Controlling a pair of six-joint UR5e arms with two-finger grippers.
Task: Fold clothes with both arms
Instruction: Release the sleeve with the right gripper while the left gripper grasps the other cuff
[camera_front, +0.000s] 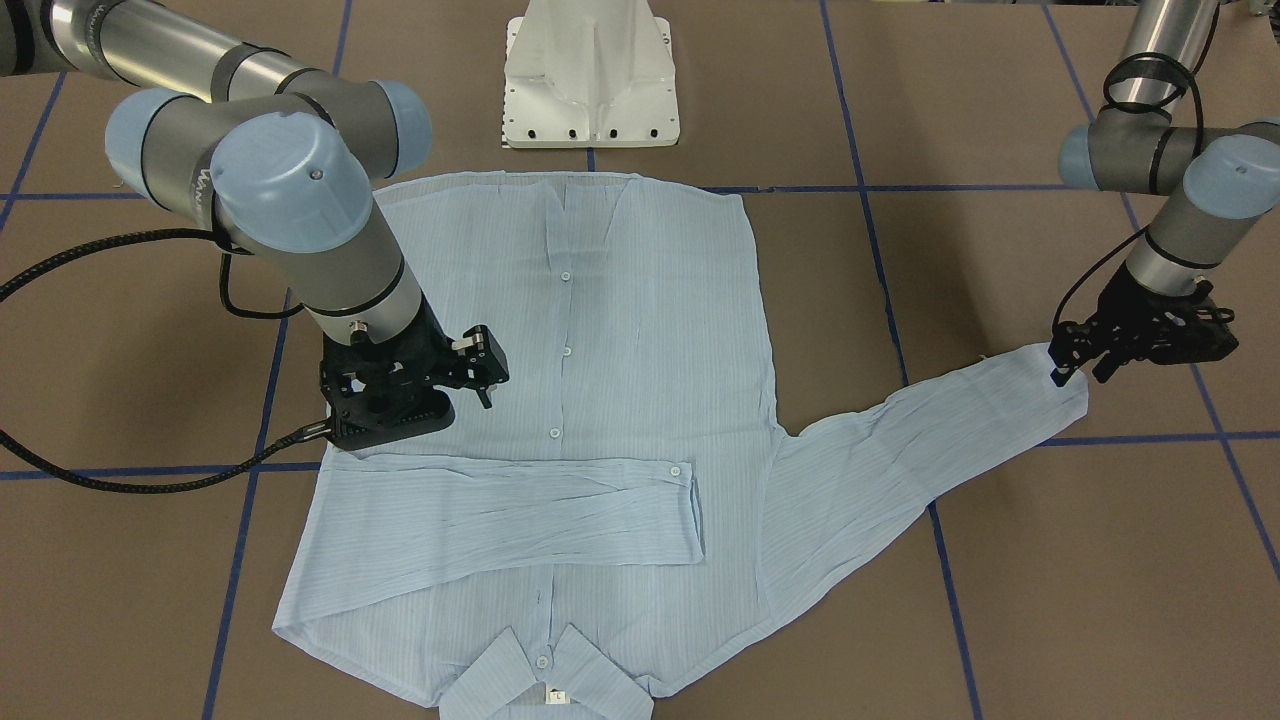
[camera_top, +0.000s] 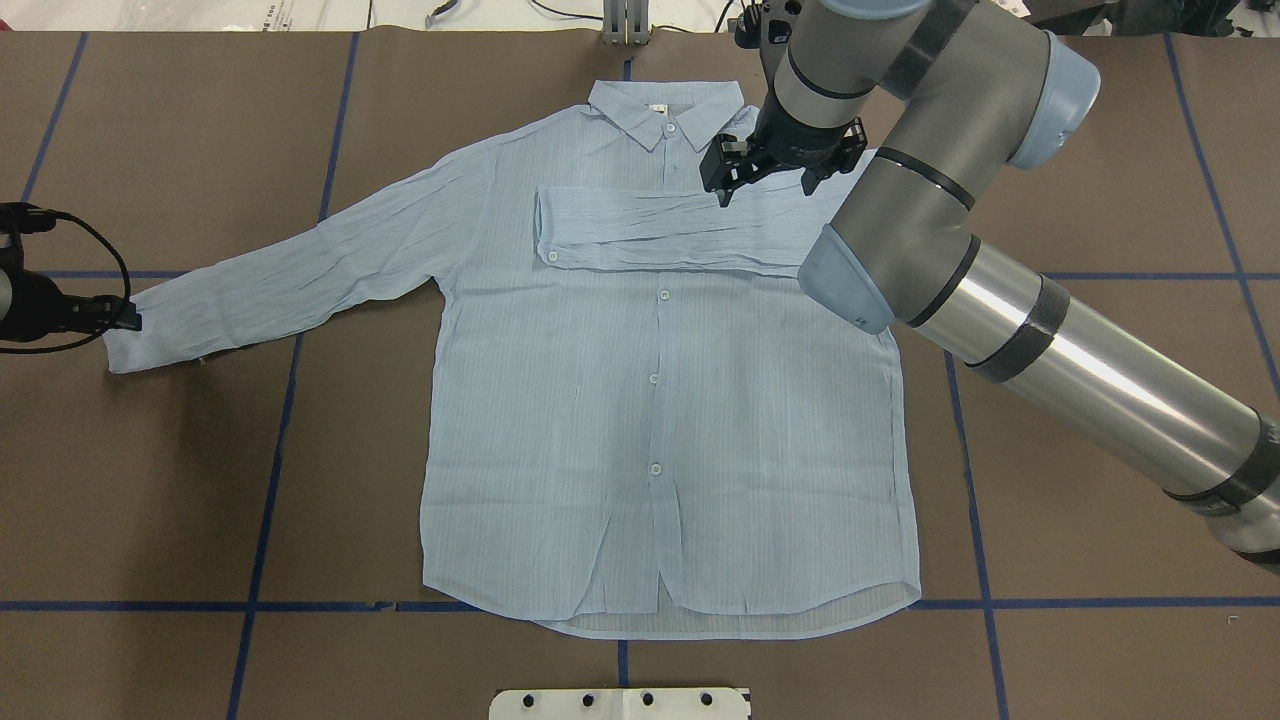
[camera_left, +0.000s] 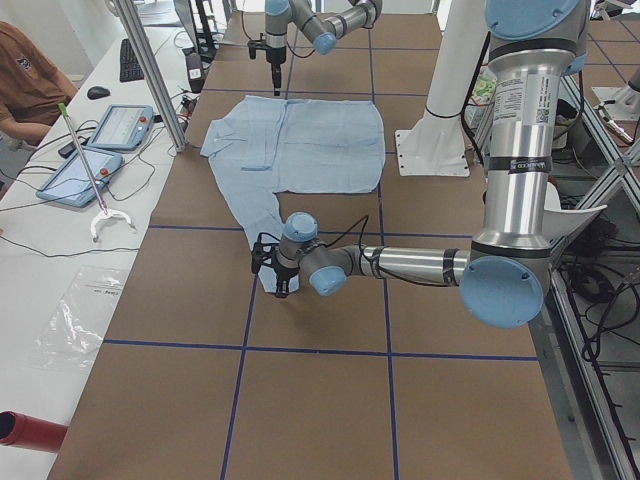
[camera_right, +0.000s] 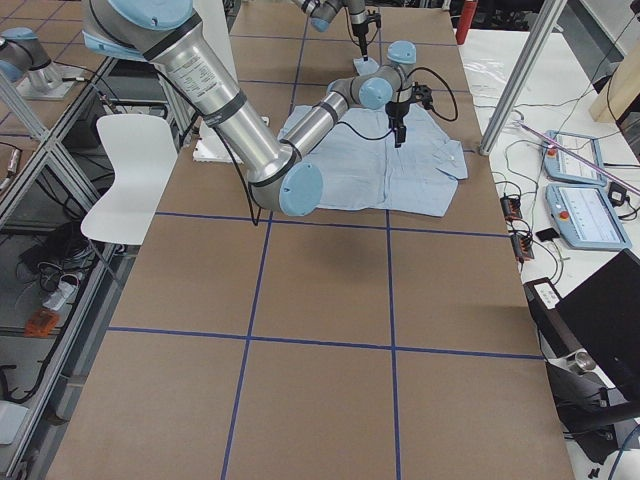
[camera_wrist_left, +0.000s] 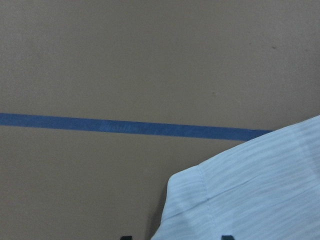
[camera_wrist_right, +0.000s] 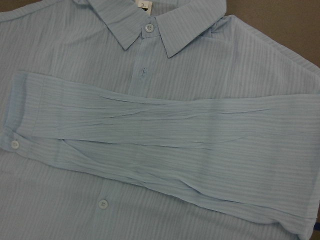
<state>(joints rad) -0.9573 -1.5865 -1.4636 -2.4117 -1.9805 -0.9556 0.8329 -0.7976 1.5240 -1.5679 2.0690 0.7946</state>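
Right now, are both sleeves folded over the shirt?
No, one sleeve lies across the shirt; the other sleeve sticks out sideways.

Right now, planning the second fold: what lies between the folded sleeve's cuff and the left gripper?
Only the shirt itself: its chest, then the outstretched sleeve reaching the left gripper, seen in the overhead view.

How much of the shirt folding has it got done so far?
Early days. Done: one sleeve lies folded across the chest of the shirt, right gripper above it. In hand: the open left gripper straddles the end of the other sleeve. Left: that sleeve and the body folds.
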